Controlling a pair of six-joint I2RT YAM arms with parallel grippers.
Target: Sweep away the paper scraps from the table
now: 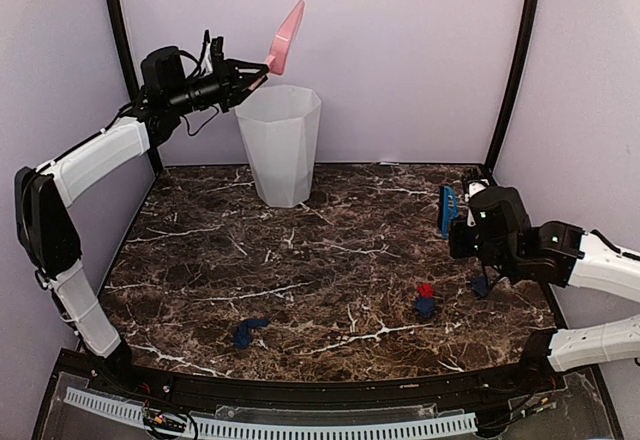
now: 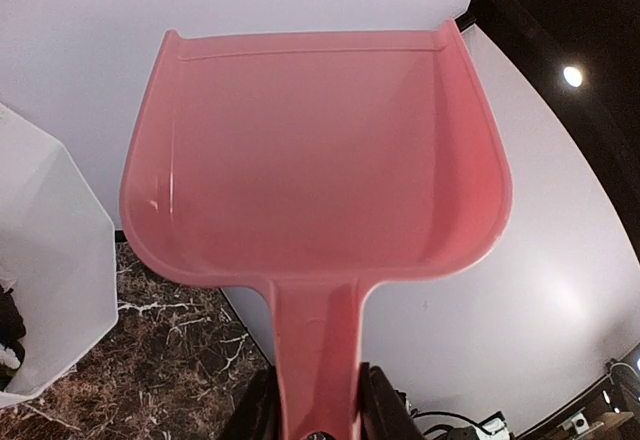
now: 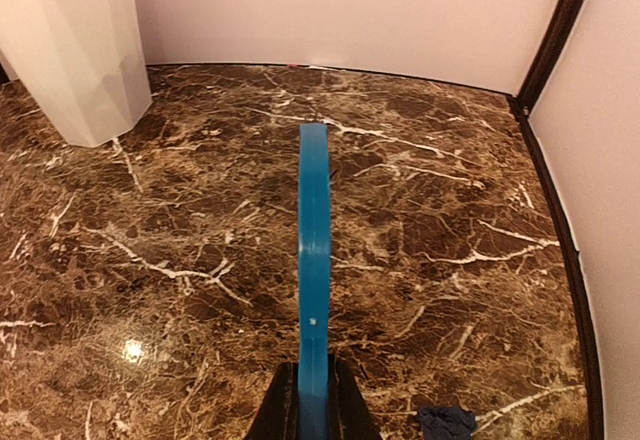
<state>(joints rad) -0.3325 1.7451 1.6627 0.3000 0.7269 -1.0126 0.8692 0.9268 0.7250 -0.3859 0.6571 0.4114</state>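
Observation:
My left gripper (image 1: 243, 84) is shut on the handle of the pink dustpan (image 1: 286, 35) and holds it high, tilted up over the white bin (image 1: 280, 145). In the left wrist view the dustpan (image 2: 315, 160) looks empty. My right gripper (image 1: 458, 218) is shut on the blue hand brush (image 1: 447, 210), held above the table (image 1: 330, 250) at the right. Paper scraps lie on the table: a navy one (image 1: 248, 332) at front left, a red one (image 1: 426, 289) touching a navy one (image 1: 425, 307), and another navy one (image 1: 481, 285) under my right arm.
The white bin stands at the back of the table, left of centre, and shows in the right wrist view (image 3: 75, 50) and the left wrist view (image 2: 45, 290), with dark bits inside it. Black frame posts and lilac walls close in the table.

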